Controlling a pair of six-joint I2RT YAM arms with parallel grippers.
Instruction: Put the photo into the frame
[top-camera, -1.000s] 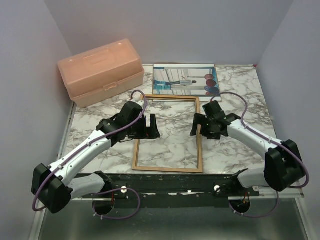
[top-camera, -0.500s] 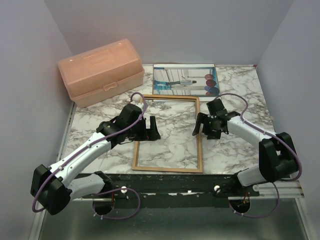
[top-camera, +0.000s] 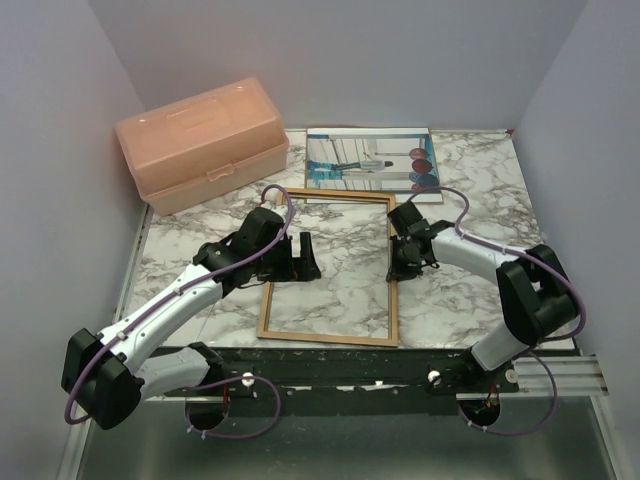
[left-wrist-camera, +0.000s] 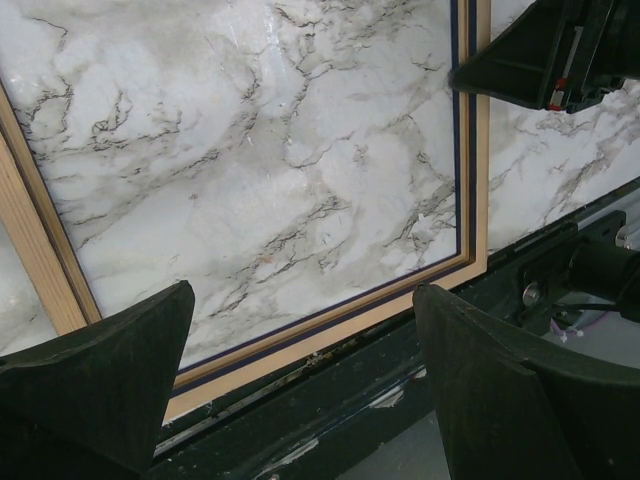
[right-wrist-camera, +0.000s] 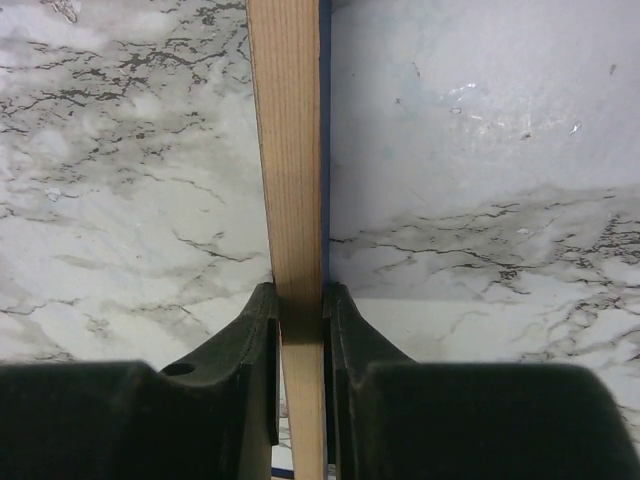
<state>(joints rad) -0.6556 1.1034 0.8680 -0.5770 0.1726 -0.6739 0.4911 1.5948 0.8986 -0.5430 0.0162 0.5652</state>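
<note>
The frame (top-camera: 328, 338) lies flat on the marble table, light wood side up, its clear pane showing the marble beneath. My right gripper (top-camera: 398, 258) is shut on the frame's right rail (right-wrist-camera: 290, 150), one finger on each side of the wood. My left gripper (top-camera: 297, 252) hangs open over the frame's left part, nothing between its fingers (left-wrist-camera: 100, 380); below it I see the pane and the near rail (left-wrist-camera: 330, 330). The photo (top-camera: 370, 160) lies at the back of the table, beyond the frame, with neither gripper near it.
A peach plastic box (top-camera: 200, 145) stands at the back left. The black mounting rail (top-camera: 400, 365) runs along the near table edge. Grey walls close in on three sides.
The right gripper came down onto the frame's right rail and closed on it. The frame has shifted slightly leftward. The left arm has barely moved.
</note>
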